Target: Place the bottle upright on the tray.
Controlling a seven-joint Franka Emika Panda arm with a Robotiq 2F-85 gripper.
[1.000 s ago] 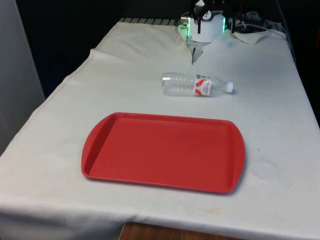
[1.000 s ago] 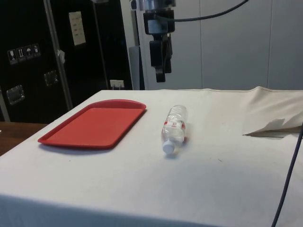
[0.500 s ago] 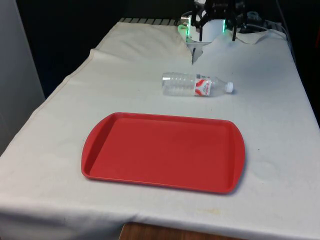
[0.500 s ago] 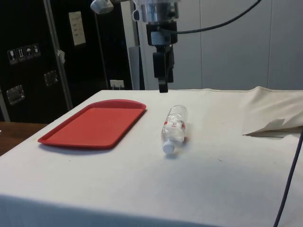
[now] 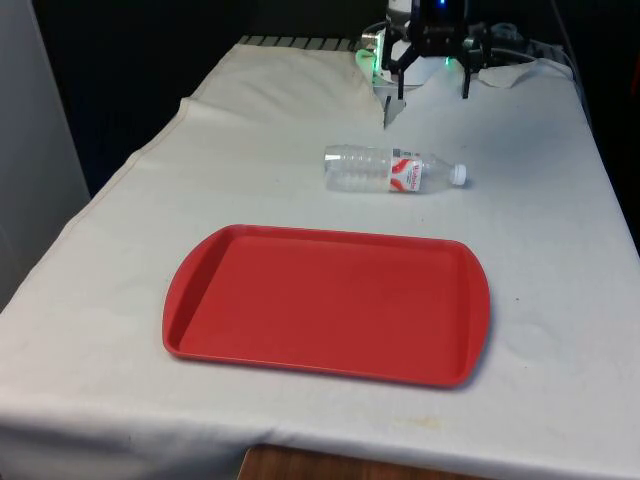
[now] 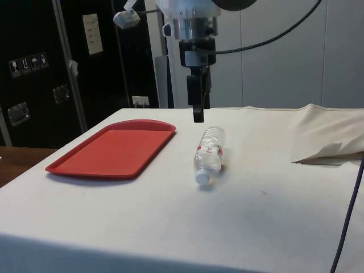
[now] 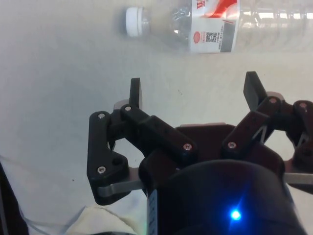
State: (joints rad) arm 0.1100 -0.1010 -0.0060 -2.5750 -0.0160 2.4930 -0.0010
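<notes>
Over the last second the gripper (image 6: 198, 116) has come down from well above the counter (image 5: 560, 260) and now hangs still well above the bottle (image 5: 393, 169), a little to the robot's side of it; in the front view its fingers (image 5: 401, 87) have dropped into sight and stand spread wide apart, holding nothing. That reads as the approach to a grasp: the descent is under way, but the bottle is untouched and nothing of the placing has been done. The bottle lies on its side on the white cloth, near the far edge of the tray (image 5: 200, 300) but clear of it, its cap (image 5: 459, 174) pointing toward the front view's right. It is clear, ribbed plastic, looks empty or nearly so, and carries a red and white label (image 7: 213, 25) around the shoulder; being round and light, it will likely roll if nudged off-centre. The tray is smooth red plastic, rectangular with rounded corners and a low raised rim.
</notes>
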